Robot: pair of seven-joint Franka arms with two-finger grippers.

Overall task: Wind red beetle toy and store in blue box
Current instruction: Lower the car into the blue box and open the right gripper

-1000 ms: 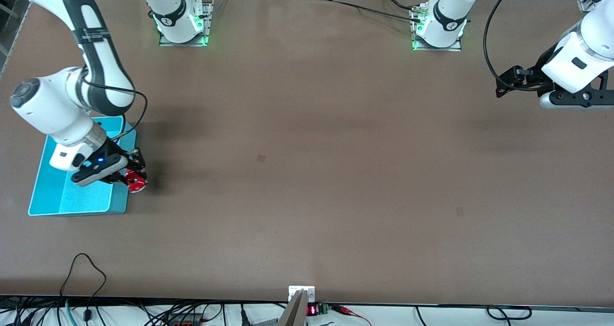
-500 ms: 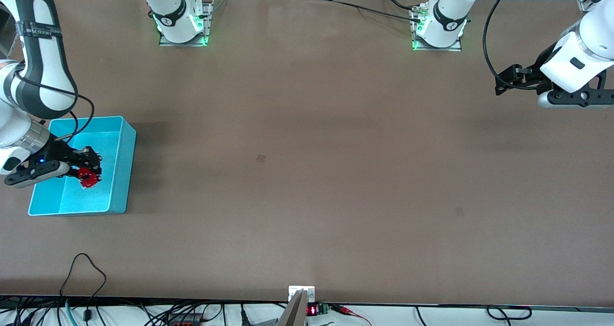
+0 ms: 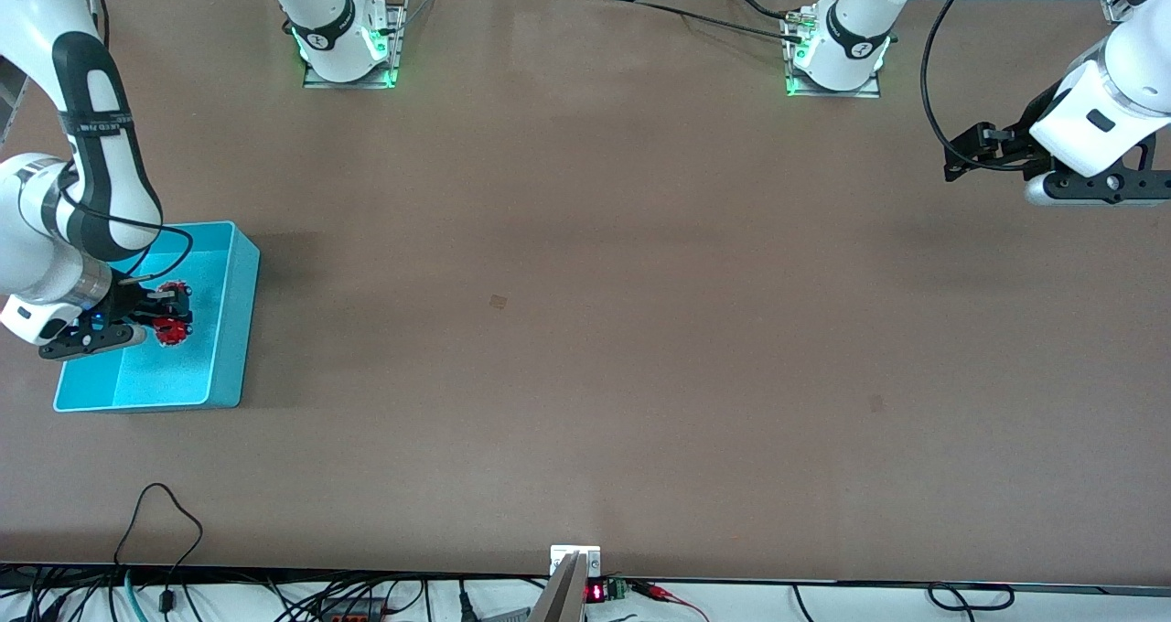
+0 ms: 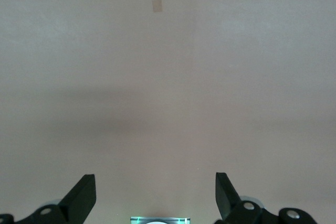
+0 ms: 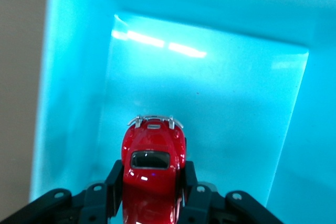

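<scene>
While the high front camera looked across the table (image 3: 585,329), the right gripper (image 3: 169,316) hung inside the outline of the blue box (image 3: 229,329), which sat at the right arm's end of the table. Its fingers were clamped on the red beetle toy (image 3: 171,331), carried over the box's floor and not visibly resting on it. Well apart from the box, at the table's other end, the left gripper (image 3: 961,160) waited in the air over bare tabletop. A small dark mark (image 3: 499,302) lay on the table between the two arms, and nothing stood between the toy and the box floor.

From the left wrist camera, the left gripper (image 4: 155,195) showed two dark fingertips (image 4: 84,192) spread wide with nothing between them, only plain tabletop and a faint square mark (image 4: 157,6) ahead.

From the right wrist camera, the right gripper (image 5: 153,182) gripped the red beetle toy (image 5: 153,158) by its sides, the toy's long axis running straight out from the gripper, silvery bumper leading. The blue box (image 5: 68,93) surrounded it, its pale floor directly beneath the toy. The right arm was plainly the nearer one (the left was nowhere close), so the coming move probably turned on lowering the toy to the floor below and letting go.
</scene>
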